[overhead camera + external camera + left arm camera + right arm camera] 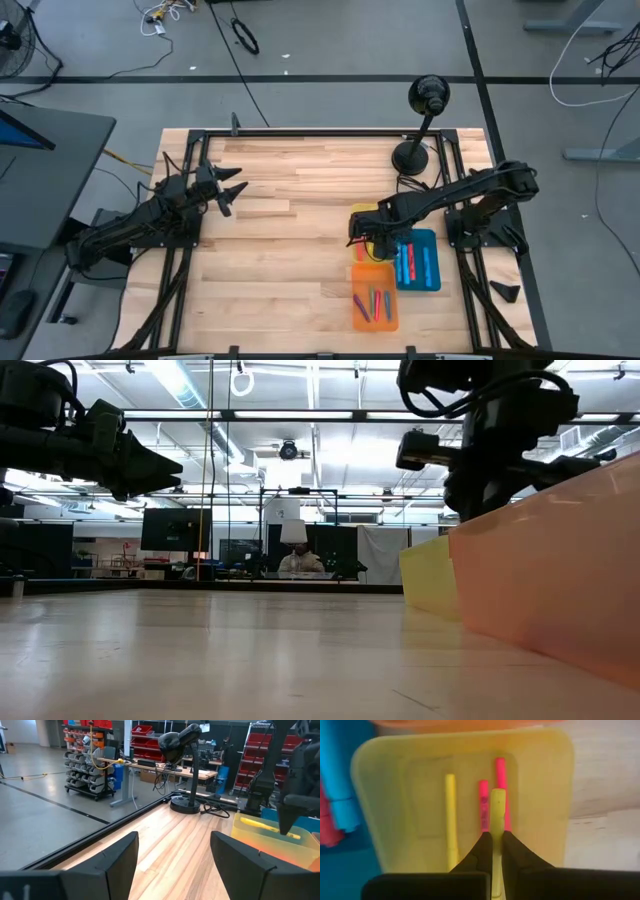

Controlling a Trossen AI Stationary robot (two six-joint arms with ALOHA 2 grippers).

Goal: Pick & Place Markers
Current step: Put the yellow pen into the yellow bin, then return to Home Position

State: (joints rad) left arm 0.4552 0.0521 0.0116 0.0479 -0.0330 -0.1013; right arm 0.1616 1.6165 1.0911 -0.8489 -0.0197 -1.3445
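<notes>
My right gripper [497,851] hangs over the yellow tray [362,214] and is shut on a yellow marker [497,810]. Inside that tray [540,780] lie another yellow marker [450,815] and two pink-red markers [483,802], flat on its floor. The blue tray [418,262] holds blue and red markers [408,262]. The orange tray [375,296] holds several coloured markers [372,300]. My left gripper [228,190] waits open above the table's left part, far from the trays; its own wrist view shows its fingers spread [172,865]. My right gripper pinches the yellow marker between its two fingers [481,851], at the marker's rear part [497,855]. The fingers come from above, pointing down into the yellow tray, and lie along the marker. Its free end [498,795] sticks out past the fingertips. Whether that end touches the tray floor cannot be told.
A black stand with a round base [410,155] sits near the table's far edge, behind the trays. The three trays crowd the right near part of the wooden table [290,250]; its middle and left are bare wood. A person [300,560] shows far behind the table.
</notes>
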